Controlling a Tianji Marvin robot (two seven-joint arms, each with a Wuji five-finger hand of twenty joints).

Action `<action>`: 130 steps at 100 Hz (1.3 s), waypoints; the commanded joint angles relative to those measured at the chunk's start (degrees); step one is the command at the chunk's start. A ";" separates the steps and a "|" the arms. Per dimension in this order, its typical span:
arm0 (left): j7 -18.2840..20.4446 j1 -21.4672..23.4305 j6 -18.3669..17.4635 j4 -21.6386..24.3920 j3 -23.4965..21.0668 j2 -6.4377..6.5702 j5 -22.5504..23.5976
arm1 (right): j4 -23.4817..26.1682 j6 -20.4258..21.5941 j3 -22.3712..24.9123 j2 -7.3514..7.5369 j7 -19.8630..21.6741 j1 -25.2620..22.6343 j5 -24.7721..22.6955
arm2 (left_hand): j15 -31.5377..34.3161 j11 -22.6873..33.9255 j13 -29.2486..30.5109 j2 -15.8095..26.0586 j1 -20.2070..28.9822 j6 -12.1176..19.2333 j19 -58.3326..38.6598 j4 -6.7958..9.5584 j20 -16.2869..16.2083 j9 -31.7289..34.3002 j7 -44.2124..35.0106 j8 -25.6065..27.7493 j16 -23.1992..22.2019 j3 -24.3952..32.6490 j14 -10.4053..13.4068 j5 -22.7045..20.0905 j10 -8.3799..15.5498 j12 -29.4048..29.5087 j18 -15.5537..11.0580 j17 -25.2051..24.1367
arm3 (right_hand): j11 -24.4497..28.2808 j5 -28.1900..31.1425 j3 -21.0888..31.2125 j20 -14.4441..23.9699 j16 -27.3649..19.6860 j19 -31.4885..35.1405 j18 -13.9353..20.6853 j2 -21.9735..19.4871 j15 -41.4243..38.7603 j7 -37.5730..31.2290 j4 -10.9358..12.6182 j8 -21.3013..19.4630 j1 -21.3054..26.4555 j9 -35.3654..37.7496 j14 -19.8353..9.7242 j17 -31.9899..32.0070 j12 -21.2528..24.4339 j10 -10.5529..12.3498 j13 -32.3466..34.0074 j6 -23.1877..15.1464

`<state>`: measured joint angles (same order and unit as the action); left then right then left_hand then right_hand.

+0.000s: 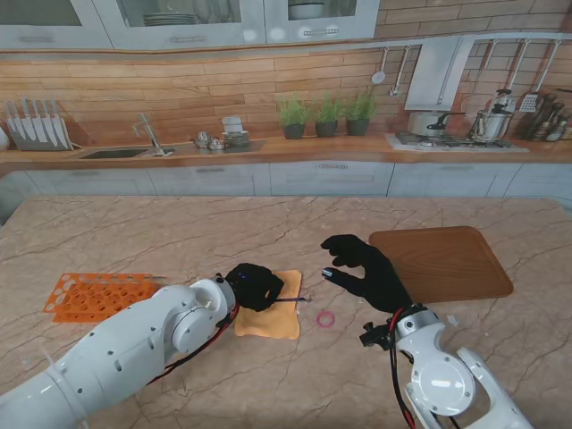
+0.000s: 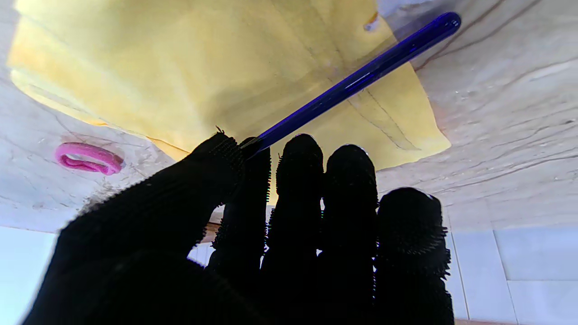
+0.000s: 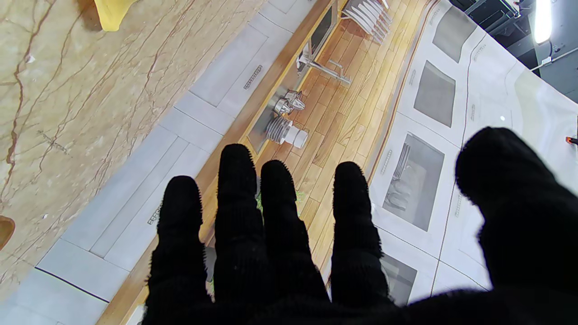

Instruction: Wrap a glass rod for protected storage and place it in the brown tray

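The left hand (image 1: 255,284) pinched one end of the blue glass rod (image 2: 356,81) between thumb and forefinger, the rod reaching out from its fingertips over the yellow cloth (image 1: 273,322) lying on the table (image 1: 179,232). A pink ring (image 1: 325,318) lay just beyond the cloth, between the two hands. The right hand (image 1: 366,268) hung spread and held nothing, with the brown tray (image 1: 447,264) just beside it on its outer side.
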<state>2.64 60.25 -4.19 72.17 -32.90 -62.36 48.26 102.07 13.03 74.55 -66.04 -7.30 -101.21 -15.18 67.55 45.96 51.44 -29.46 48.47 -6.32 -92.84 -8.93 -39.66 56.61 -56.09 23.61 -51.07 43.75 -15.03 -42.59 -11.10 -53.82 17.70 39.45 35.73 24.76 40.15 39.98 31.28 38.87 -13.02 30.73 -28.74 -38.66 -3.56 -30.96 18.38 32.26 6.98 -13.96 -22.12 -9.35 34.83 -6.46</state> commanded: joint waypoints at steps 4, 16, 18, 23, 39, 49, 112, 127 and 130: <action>-0.56 -1.32 -0.65 -1.34 1.16 -0.09 0.70 | 0.24 -0.15 -0.14 -0.32 -0.16 -0.16 0.06 | 1.39 2.19 1.30 -1.62 0.04 2.93 -4.53 -0.36 0.53 0.47 -3.19 0.81 -0.53 0.03 1.34 -0.03 0.23 -1.04 -0.79 0.31 | -0.33 0.48 0.87 1.33 0.68 1.26 -0.27 -1.69 -0.40 0.76 1.41 -0.48 -3.00 0.86 -0.53 0.34 -0.52 0.31 0.09 -1.48; -1.18 -2.30 -0.91 -2.55 2.58 -0.42 0.27 | 0.26 -0.18 -0.14 -0.33 -0.18 -0.16 0.13 | 1.38 2.22 1.47 -2.04 -0.02 3.08 -4.61 -0.41 0.54 0.56 -3.23 0.72 -0.54 -0.01 1.54 -0.10 0.41 -1.07 -0.89 0.39 | -0.33 0.51 0.86 1.36 0.68 1.22 -0.25 -1.74 -0.40 0.76 1.41 -0.50 -3.05 0.88 -0.52 0.39 -0.53 0.31 0.09 -1.43; -1.24 -2.44 -0.92 -2.71 2.84 -0.47 0.19 | 0.26 -0.17 -0.13 -0.33 -0.19 -0.16 0.13 | 1.37 2.23 1.45 -2.11 0.04 3.08 -4.61 -0.41 0.54 0.55 -3.25 0.72 -0.54 0.03 1.54 -0.11 0.42 -1.08 -0.87 0.39 | -0.31 0.46 0.84 1.36 0.69 1.22 -0.25 -1.81 -0.40 0.79 1.40 -0.49 -3.15 0.93 -0.50 0.39 -0.54 0.29 0.11 -1.41; -1.38 -2.85 -1.07 -3.11 3.49 -0.51 0.24 | 0.26 -0.18 -0.14 -0.34 -0.20 -0.15 0.18 | 1.38 2.30 1.47 -2.20 -0.06 3.38 -4.60 -0.45 0.56 0.57 -3.35 0.73 -0.55 0.07 1.74 -0.06 0.61 -1.15 -0.90 0.36 | -0.33 0.58 0.88 1.37 0.69 1.21 -0.24 -1.80 -0.41 0.77 1.42 -0.50 -3.11 0.91 -0.56 0.38 -0.54 0.31 0.11 -1.43; -1.77 -3.23 -1.26 -3.81 4.26 -0.65 0.16 | 0.29 -0.28 -0.18 -0.35 -0.15 -0.16 0.40 | 1.60 2.58 1.82 -3.20 -0.43 3.92 -4.94 -0.54 0.57 0.88 -3.62 0.60 -0.60 0.48 2.13 -0.15 0.97 -1.33 -1.43 0.72 | -0.36 0.56 0.97 1.41 0.70 1.17 -0.26 -1.96 -0.40 0.81 1.45 -0.51 -3.19 0.93 -0.46 0.42 -0.53 0.25 0.09 -1.38; -2.35 -3.17 -1.19 -4.00 4.29 -0.78 0.13 | 0.28 -0.32 -0.20 -0.36 -0.15 -0.14 0.46 | 1.62 2.59 1.79 -3.71 -1.05 4.39 -4.98 -0.96 0.61 0.73 -3.48 0.28 -0.62 0.33 2.11 0.02 1.30 -1.37 -1.27 0.73 | -0.37 0.59 1.03 1.44 0.70 1.16 -0.23 -1.98 -0.39 0.83 1.45 -0.51 -3.21 0.94 -0.53 0.40 -0.53 0.30 0.10 -1.40; -0.84 -1.33 0.56 -1.22 2.29 -0.21 0.92 | 0.27 -0.92 -0.52 -0.38 -0.01 0.08 0.89 | -1.58 1.33 0.03 -4.20 -4.73 4.53 -2.60 -1.88 0.43 -1.57 1.55 -2.22 0.67 -3.65 -0.43 1.46 0.86 5.78 0.36 -1.82 | -0.32 0.52 1.15 1.55 0.79 1.23 -0.26 -1.95 -0.56 0.72 1.43 -0.58 -3.16 0.87 -0.52 0.27 -0.54 0.33 0.29 -1.49; -1.78 1.55 -0.38 1.52 -2.18 0.27 2.65 | 0.13 -1.11 -1.21 -0.13 1.39 0.87 1.35 | -5.74 -2.35 -3.16 -1.62 -7.87 3.40 1.31 -1.22 -0.28 -4.42 6.91 -0.67 1.90 -4.11 -1.55 2.96 0.52 9.35 1.60 -5.70 | -0.31 0.86 1.10 1.55 0.78 1.25 -0.23 -1.72 -0.56 0.58 1.40 -0.62 -2.99 0.91 -0.60 0.24 -0.53 0.42 0.35 -1.60; -2.04 2.27 -0.76 2.12 -3.33 0.36 2.97 | 0.08 -1.16 -1.39 -0.06 1.81 1.13 1.56 | -6.26 -2.97 -3.85 -0.85 -8.57 3.02 1.92 -1.04 -0.40 -5.20 7.74 -0.43 1.99 -4.11 -1.76 3.30 0.43 9.77 1.75 -6.40 | -0.30 1.02 1.10 1.55 0.78 1.25 -0.28 -1.67 -0.55 0.55 1.41 -0.63 -2.94 0.96 -0.62 0.24 -0.54 0.41 0.37 -1.59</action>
<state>1.52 61.44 -4.30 72.91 -35.53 -62.43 50.98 102.05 12.04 73.68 -66.05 -6.47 -100.63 -14.00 62.40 44.21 49.40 -31.54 42.01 -2.81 -91.11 -8.87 -39.01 53.29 -50.98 22.23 -49.67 40.31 -15.19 -40.87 -10.23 -45.28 17.54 34.33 35.73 25.34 40.76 40.07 31.29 38.87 -13.03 30.71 -28.74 -38.66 -3.57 -30.96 17.80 32.26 6.99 -13.95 -22.12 -9.36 34.83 -6.46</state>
